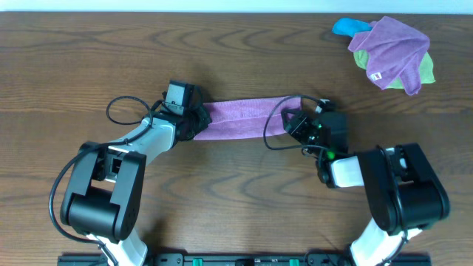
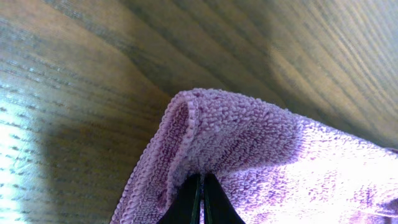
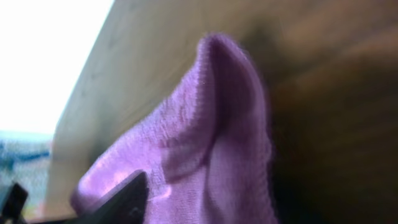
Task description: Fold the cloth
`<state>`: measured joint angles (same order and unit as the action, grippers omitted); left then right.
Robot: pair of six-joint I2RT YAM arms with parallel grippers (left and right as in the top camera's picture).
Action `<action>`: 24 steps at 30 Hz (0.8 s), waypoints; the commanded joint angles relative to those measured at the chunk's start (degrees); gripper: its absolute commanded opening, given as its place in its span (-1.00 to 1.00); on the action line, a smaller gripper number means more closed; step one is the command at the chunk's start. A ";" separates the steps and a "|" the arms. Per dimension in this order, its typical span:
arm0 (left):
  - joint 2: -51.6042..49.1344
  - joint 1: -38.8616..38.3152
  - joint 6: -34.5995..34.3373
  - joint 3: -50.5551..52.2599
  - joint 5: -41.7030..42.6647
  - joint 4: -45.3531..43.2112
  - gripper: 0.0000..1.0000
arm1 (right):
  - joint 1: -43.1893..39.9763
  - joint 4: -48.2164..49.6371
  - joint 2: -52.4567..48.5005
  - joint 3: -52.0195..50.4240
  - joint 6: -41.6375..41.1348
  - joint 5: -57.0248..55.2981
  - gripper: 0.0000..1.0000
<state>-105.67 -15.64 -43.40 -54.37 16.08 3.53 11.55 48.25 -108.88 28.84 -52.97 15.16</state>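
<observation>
A purple cloth (image 1: pixel 244 118) lies stretched as a narrow band across the middle of the wooden table (image 1: pixel 89 59). My left gripper (image 1: pixel 194 122) is shut on its left end; in the left wrist view the black fingertips (image 2: pixel 203 190) pinch a raised fold of the cloth (image 2: pixel 249 134). My right gripper (image 1: pixel 295 122) is closing on the right end; in the right wrist view the cloth (image 3: pixel 217 143) rises in a peak over one dark finger (image 3: pixel 121 199). The other finger is hard to make out.
A pile of other cloths, purple (image 1: pixel 392 48), green (image 1: pixel 423 70) and blue (image 1: pixel 347 27), lies at the far right corner. Black cables loop beside both wrists (image 1: pixel 126 107).
</observation>
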 commanded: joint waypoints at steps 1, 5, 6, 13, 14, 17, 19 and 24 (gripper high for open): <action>-0.39 -0.15 1.22 -0.59 -1.01 1.03 -0.88 | 1.73 -3.98 -4.98 -2.84 0.02 -4.96 -0.36; -0.39 -0.15 1.22 -0.59 -0.87 1.18 -0.89 | 1.66 -1.03 -4.98 -2.67 4.76 -5.09 -0.91; -0.39 -0.15 1.20 -0.59 -0.68 1.18 -0.89 | 1.66 0.00 -4.96 -2.64 5.60 -5.07 -0.98; -0.39 -0.13 1.20 -0.59 0.48 1.18 -0.89 | 1.62 3.58 -1.84 -2.64 9.46 -1.11 -0.98; -0.39 -0.13 1.22 -0.59 0.46 1.18 -0.89 | 1.62 3.39 -0.61 -2.64 10.08 -0.24 -0.97; -0.39 -0.13 1.22 -0.59 0.46 1.18 -0.89 | 1.75 1.05 3.56 -2.64 10.54 0.76 -0.97; -0.39 -0.13 1.22 -0.59 0.48 1.18 -0.89 | 2.12 -1.31 7.23 -2.64 12.07 1.38 -0.97; -0.39 -0.13 1.20 -0.59 0.48 1.18 -0.89 | 3.52 -7.63 16.44 -2.60 14.56 0.09 -0.97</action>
<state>-105.67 -15.64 -43.22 -54.37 16.34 4.29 14.11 41.67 -95.66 26.30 -41.12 15.22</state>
